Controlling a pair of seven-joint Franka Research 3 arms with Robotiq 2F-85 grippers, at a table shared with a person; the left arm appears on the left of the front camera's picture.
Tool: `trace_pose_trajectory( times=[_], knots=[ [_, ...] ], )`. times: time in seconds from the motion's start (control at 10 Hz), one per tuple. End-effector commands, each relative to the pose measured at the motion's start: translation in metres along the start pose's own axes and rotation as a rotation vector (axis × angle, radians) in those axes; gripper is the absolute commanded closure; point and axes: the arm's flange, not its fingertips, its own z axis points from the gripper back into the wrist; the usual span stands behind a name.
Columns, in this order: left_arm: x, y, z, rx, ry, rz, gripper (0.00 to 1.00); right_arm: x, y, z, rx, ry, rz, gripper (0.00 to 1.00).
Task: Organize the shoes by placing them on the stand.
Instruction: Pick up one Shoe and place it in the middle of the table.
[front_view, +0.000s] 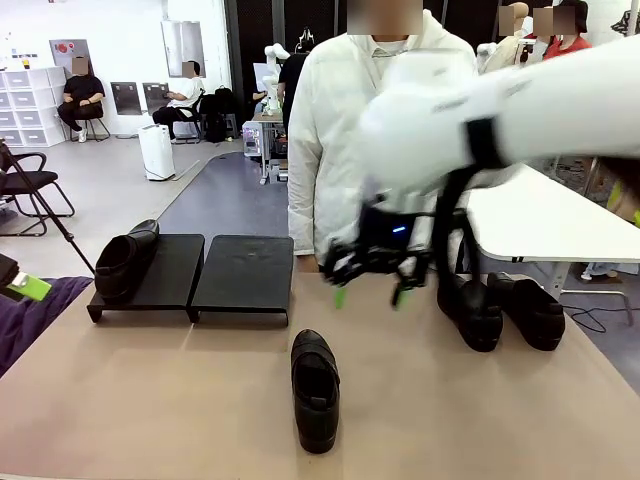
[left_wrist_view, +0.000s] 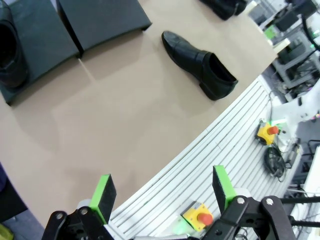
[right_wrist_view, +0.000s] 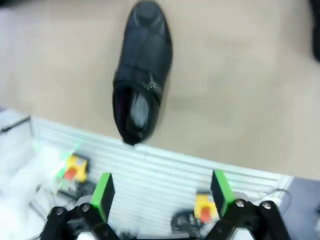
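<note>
**One shoe on the stand, three on the bench**

The stand (front_view: 245, 270) (left_wrist_view: 102, 20) is at the far left of the bench (front_view: 150, 400). One shoe (front_view: 125, 262) (left_wrist_view: 11, 55) lies on its left panel, and the right panel is bare. A second shoe (front_view: 315, 390) (left_wrist_view: 202, 65) (right_wrist_view: 141, 75) lies alone in the middle of the bench. Its heel is close to the edge on the robot's side and its toe points to the far side. Two more shoes (front_view: 470, 310) (front_view: 530, 310) stand side by side at the far right.

The right arm (front_view: 520, 110) reaches across the middle. The right jaws hang above the bench, in front of the person (front_view: 330, 130) in a white jacket. They are spread wide with nothing between them. The left jaws are also spread and empty, above the near left edge of the bench.
</note>
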Motion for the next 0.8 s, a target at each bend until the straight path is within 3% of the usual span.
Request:
trace_pose_trajectory(
  times=[0.0, 0.1, 0.3, 0.4, 0.6, 0.7],
  knots=[
    [0.000, 0.001, 0.002, -0.001, 0.008, 0.003, 0.00, -0.022, -0.102, 0.025, 0.266, 0.078, 0.070, 0.00],
    [0.000, 0.001, 0.002, -0.001, 0.008, 0.003, 0.00, -0.036, -0.150, 0.037, 0.348, -0.011, -0.024, 0.00],
    [0.000, 0.001, 0.002, -0.001, 0.008, 0.003, 0.00, -0.066, -0.225, 0.039, 0.396, -0.166, -0.201, 0.00],
    [0.000, 0.001, 0.002, -0.001, 0.008, 0.003, 0.00, -0.082, -0.255, 0.032, 0.468, -0.236, -0.216, 0.00],
    [0.000, 0.001, 0.002, -0.001, 0.008, 0.003, 0.00, -0.105, -0.297, 0.012, 0.643, -0.352, -0.244, 0.00],
    [0.000, 0.001, 0.002, -0.001, 0.008, 0.003, 0.00, -0.101, -0.295, 0.002, 0.600, -0.390, -0.328, 0.00]
  ],
)
